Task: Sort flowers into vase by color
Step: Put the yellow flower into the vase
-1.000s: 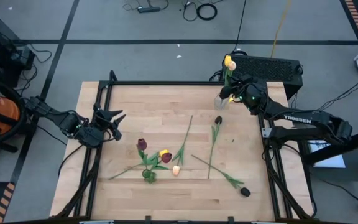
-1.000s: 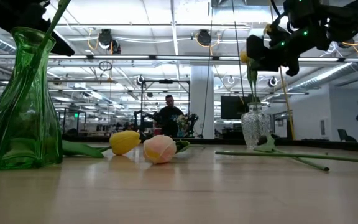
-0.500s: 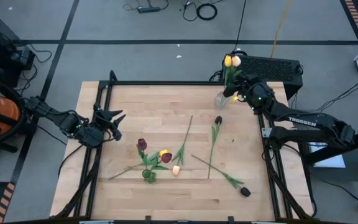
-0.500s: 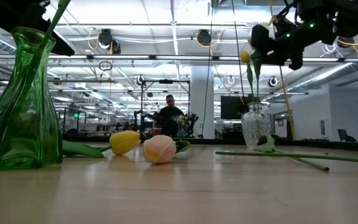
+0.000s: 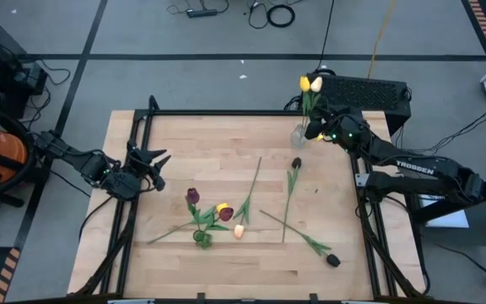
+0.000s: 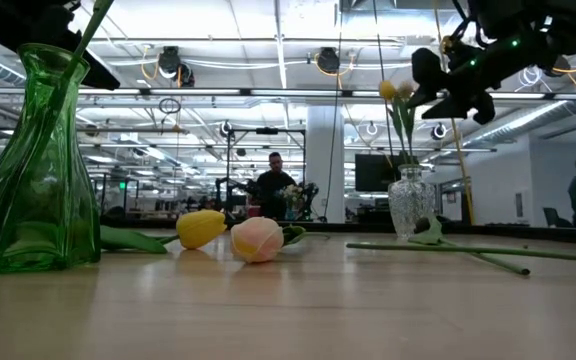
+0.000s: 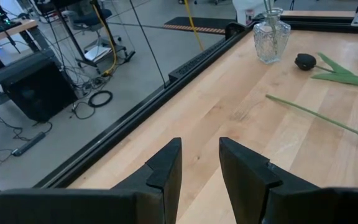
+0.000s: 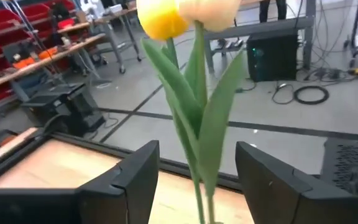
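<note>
A clear glass vase stands near the table's far right corner and holds a yellow tulip and a cream tulip by their stems. My right gripper is open just right of them, one finger on either side of the stems and leaves without touching. A green vase near the front holds dark red tulips. A yellow head and a peach head lie on the table. My left gripper waits open at the left edge.
Two near-black tulips lie on the wood with long stems crossing the middle right. A black metal frame borders the table. A black box sits beyond the far right corner. A person stands far behind in the room.
My right gripper has opened and let go of the cream tulip, but has hardly moved from it. The cream tulip now stands in the clear vase next to the yellow one, both leaning slightly to the left.
</note>
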